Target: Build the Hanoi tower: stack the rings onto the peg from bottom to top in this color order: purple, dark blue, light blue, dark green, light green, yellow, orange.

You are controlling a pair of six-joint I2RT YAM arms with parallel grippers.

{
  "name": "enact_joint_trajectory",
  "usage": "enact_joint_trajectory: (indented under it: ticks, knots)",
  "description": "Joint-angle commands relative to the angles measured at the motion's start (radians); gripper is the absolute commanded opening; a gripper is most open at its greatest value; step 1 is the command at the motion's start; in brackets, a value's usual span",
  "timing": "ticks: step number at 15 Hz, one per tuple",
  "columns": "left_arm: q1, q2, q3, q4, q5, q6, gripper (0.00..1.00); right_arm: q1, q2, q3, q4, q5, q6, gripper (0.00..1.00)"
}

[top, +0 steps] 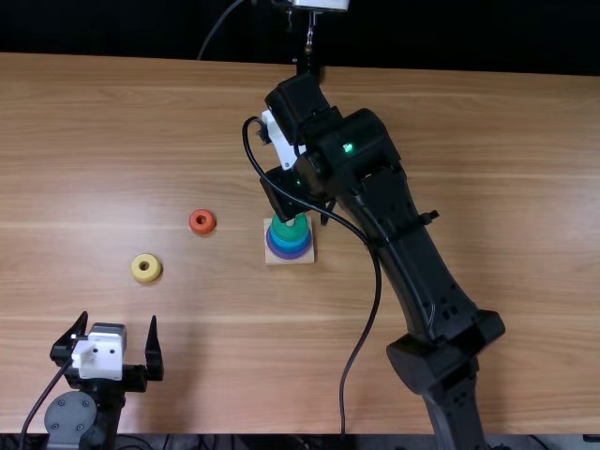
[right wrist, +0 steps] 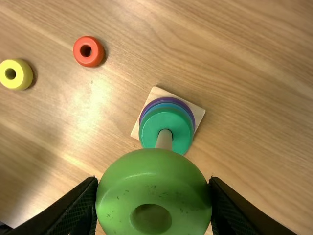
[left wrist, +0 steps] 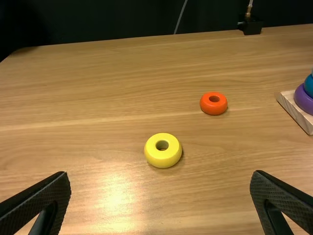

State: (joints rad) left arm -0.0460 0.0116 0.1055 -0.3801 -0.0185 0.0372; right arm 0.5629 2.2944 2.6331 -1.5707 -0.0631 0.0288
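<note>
Top view: my right arm (top: 398, 239) reaches in over the mid part of the desk (top: 525, 187), w/ the right end effector (top: 307, 208) right by the ring stack; can't make out its grip from up here. Under it I've got the sq. wooden base (top: 272, 258), w/ the purple ring (top: 291, 256) at the bottom, blue layers (top: 291, 247) above that & the dk. green ring (top: 301, 230) on top. Orange ring (top: 208, 227) lies flat on the desk, left of the base; yellow ring (top: 150, 277) is flat too, farther left & nearer me. Left end effector (top: 117, 322) is at the near left, released, fingers wide apart. A black cable (top: 378, 281) loops off the right arm.

L wrist view: left end effector (left wrist: 160, 173) again w/ fingers spread, yellow ring btwn it & the orange ring, both apart from the fingers. Part of the base & stack is in the pic, plus a small black block (left wrist: 252, 25) at the desk's far edge.

R wrist view: right end effector (right wrist: 153, 180) is clenched on the lt. green ring (right wrist: 151, 171), one finger each side. The peg (right wrist: 165, 141) sticks up thru the dk. green ring & its tip is hidden behind the held ring; can't tell if that's threaded on.
</note>
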Motion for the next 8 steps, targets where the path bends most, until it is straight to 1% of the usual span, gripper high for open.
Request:
enact_joint_trajectory:
  ticks: [1, 8]
  knots:
    - [-0.005, -0.012, -0.105, -0.080, 0.007, -0.002, 1.00, 0.009, 0.033, 0.030, 0.000, -0.005, 0.002, 0.00]
    - [-0.005, -0.012, -0.105, -0.080, 0.007, -0.002, 1.00, 0.005, 0.079, 0.090, 0.000, -0.005, 0.001, 0.00]
